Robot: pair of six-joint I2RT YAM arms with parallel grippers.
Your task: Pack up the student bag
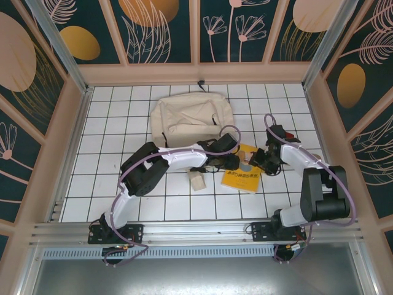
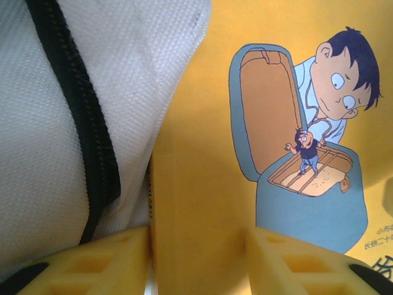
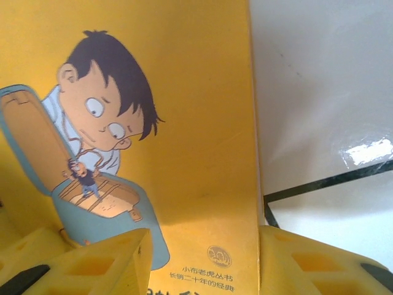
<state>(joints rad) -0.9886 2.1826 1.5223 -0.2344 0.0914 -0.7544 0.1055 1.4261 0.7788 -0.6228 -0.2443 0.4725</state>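
Fingers (image 2: pixel 92 267) of the left gripper (image 2: pixel 198 270), half open and empty, straddle the book (image 2: pixel 209 153) edge touching the student bag (image 2: pixel 49 123).

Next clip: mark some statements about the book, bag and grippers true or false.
1. The yellow paperback book with a cartoon boy on its cover is inside the large beige fabric backpack. False: it lies on the white tiled table, outside it.
2. The backpack's zipper is black. True.
3. The left gripper and right gripper sit at opposite edges of the book. True.
4. The right gripper is clamped shut. False: its jaws stand apart, straddling the book's edge.
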